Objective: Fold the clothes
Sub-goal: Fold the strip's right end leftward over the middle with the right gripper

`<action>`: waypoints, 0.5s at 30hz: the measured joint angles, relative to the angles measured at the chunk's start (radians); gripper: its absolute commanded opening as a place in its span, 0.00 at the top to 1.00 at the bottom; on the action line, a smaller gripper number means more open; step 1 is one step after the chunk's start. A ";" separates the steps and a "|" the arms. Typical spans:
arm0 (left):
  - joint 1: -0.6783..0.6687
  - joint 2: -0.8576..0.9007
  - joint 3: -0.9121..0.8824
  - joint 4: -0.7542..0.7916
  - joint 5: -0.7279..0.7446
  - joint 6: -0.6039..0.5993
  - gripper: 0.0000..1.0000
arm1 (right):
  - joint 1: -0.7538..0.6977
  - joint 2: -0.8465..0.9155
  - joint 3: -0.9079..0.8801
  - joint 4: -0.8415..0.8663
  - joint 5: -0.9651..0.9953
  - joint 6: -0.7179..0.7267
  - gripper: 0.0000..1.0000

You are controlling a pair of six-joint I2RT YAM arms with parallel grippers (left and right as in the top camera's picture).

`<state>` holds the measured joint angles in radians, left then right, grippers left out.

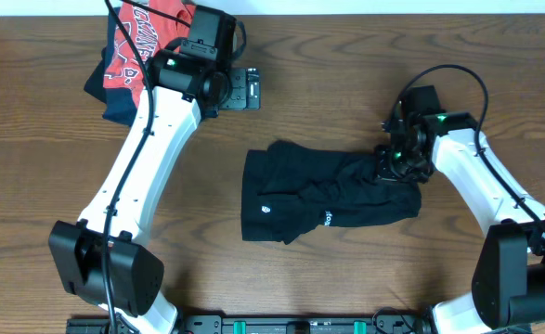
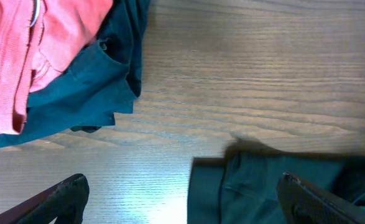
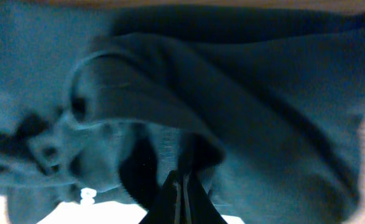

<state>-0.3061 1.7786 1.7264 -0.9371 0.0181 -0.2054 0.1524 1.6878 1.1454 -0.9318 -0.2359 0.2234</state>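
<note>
The black T-shirt (image 1: 318,195) lies crumpled in the middle of the table, with a small white emblem near its left front. My right gripper (image 1: 390,160) is shut and empty above the right part of the shirt. My left gripper (image 1: 240,88) is open and empty at the back left, above bare wood. In the left wrist view its fingers (image 2: 182,199) stand wide apart, with a corner of the black shirt (image 2: 269,186) at the lower right.
A red shirt with white lettering (image 1: 137,42) lies on a dark navy garment (image 1: 114,97) at the back left corner; both show in the left wrist view, red (image 2: 33,50) over navy (image 2: 89,87). Both arm bases stand at the front edge.
</note>
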 measured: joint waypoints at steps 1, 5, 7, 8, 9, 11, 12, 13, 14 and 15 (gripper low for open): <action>0.003 0.000 0.000 0.000 0.000 0.000 0.02 | 0.005 0.000 0.000 0.000 -0.011 0.000 0.99; 0.016 0.000 0.000 0.000 0.000 0.000 0.02 | 0.063 0.000 0.000 0.004 -0.076 0.000 0.99; 0.021 0.000 0.000 0.000 0.000 0.000 0.02 | 0.103 -0.001 0.000 0.005 -0.102 0.000 0.99; 0.024 0.000 0.000 0.000 0.000 0.000 0.02 | 0.124 -0.001 0.000 0.005 -0.111 0.000 0.99; 0.027 0.000 0.000 0.000 0.000 0.000 0.02 | 0.142 -0.001 0.000 0.007 -0.116 0.001 0.99; 0.031 0.000 0.000 0.000 0.000 0.000 0.02 | 0.186 -0.001 0.000 0.021 -0.127 0.008 0.99; 0.034 0.000 0.000 0.000 0.000 0.000 0.02 | 0.208 -0.002 0.000 0.035 -0.130 0.012 0.99; 0.036 0.000 0.000 -0.001 0.000 0.000 0.02 | 0.230 -0.002 0.000 0.052 -0.132 0.018 0.94; 0.037 0.000 0.000 -0.001 0.000 0.000 0.02 | 0.248 -0.002 0.000 0.069 -0.135 0.028 0.84; 0.037 0.000 0.000 -0.002 0.000 0.000 0.02 | 0.269 -0.002 0.000 0.089 -0.140 0.034 0.70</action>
<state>-0.2687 1.7786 1.7264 -0.9386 0.0181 -0.2054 0.4213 1.6863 1.1454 -0.8429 -0.3756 0.2569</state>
